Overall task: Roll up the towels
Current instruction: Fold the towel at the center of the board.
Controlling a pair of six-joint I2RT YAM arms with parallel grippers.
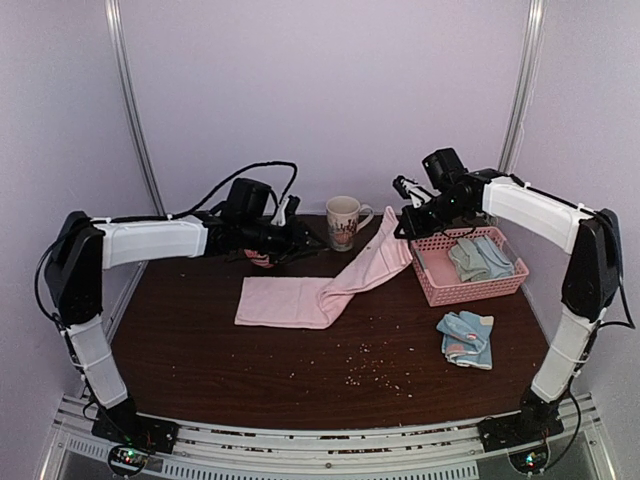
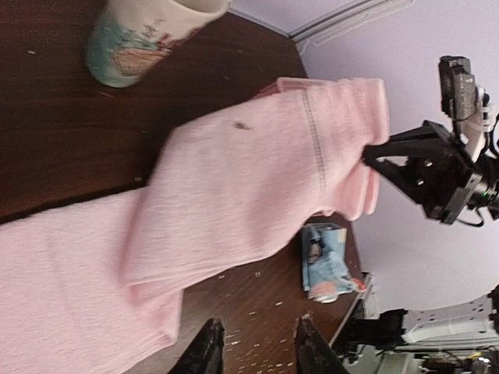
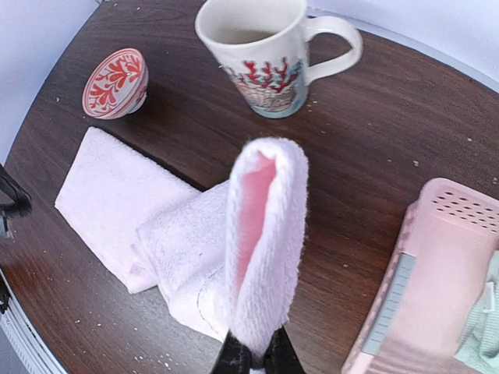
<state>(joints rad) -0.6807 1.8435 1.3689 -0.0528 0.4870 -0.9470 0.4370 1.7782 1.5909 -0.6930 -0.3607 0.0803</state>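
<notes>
Pink towel [image 1: 285,300] lies on the table [image 1: 200,370] with one half flat and spread toward the left side, while the other half rises at a slant toward the right rear. Its raised end is folded double and pinched between the pressed-together jaws of the right gripper [image 1: 403,227], which holds it clear of the tabletop just left of the basket [image 1: 470,290]. The right wrist view shows the doubled edge standing up from the fingertips [image 3: 253,354], with the flat portion below and to the left. Left gripper [image 1: 308,243] hangs over the rear left of the table, beyond the flat half of the towel; the left wrist view shows its jaws spread apart with nothing between them and the fingers [image 2: 207,351] apart from the cloth. A mug [image 1: 342,220] with a red coral pattern stands upright at the rear centre, between the two grippers. A small red-and-white bowl [image 3: 115,82] sits left of the mug, near the far corner of the flat half, not touching it. Basket contents: a green towel [image 1: 466,260] and a blue towel [image 1: 492,255], lying side by side. A patched towel [image 1: 467,338], light blue with pink and white, lies folded on the table in front of the basket, apart from it. Crumbs [image 1: 370,365] are scattered across the table's near centre.
</notes>
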